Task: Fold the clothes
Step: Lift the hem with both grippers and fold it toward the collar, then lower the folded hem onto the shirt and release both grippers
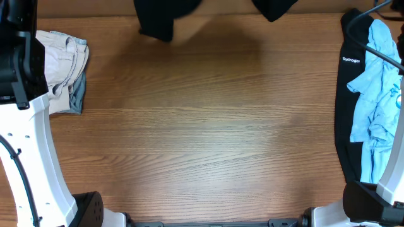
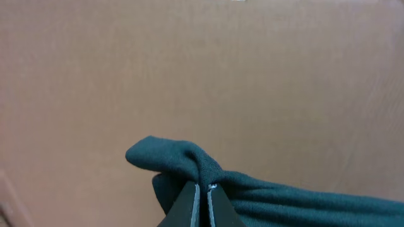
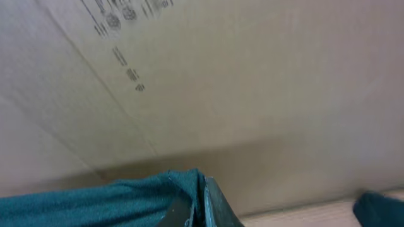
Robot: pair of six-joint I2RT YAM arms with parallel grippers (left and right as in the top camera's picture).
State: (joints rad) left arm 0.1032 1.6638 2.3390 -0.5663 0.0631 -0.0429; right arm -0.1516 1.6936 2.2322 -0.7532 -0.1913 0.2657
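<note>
Near edge: the white links of the left arm (image 1: 31,157) and the right arm (image 1: 391,183) rise from their bases at the two near corners. Neither arm's tip appears in the overhead view.

Middle ground: the wooden counter (image 1: 208,126) is the work surface. At its left edge lies a folded pile (image 1: 63,69) of beige and grey-blue pieces. At its right edge lies a black garment with white lettering (image 1: 346,94), and a crumpled light-blue T-shirt (image 1: 379,94) rests on top of it.

Far edge: the black T-shirt (image 1: 158,19) shows only as two dark portions, well apart, dropping into view from beyond the top border. One is left of centre and the other right of centre. Whether either hem touches the counter cannot be told.

Left wrist view: the left pincer (image 2: 202,192) is pressed together on a bunched fold of the shirt. The fabric reads dark teal here. It bulges just above the fingertips and trails off to the right. A small white fleck sits at the fingertips. Behind is a plain tan panel (image 2: 202,63).

Right wrist view: the right pincer (image 3: 203,192) is likewise pressed together, pinching an edge of the same fabric, which runs off to the left. The tan surface behind carries faint printed marks at upper left. A further scrap of dark fabric shows at the lower right corner.
</note>
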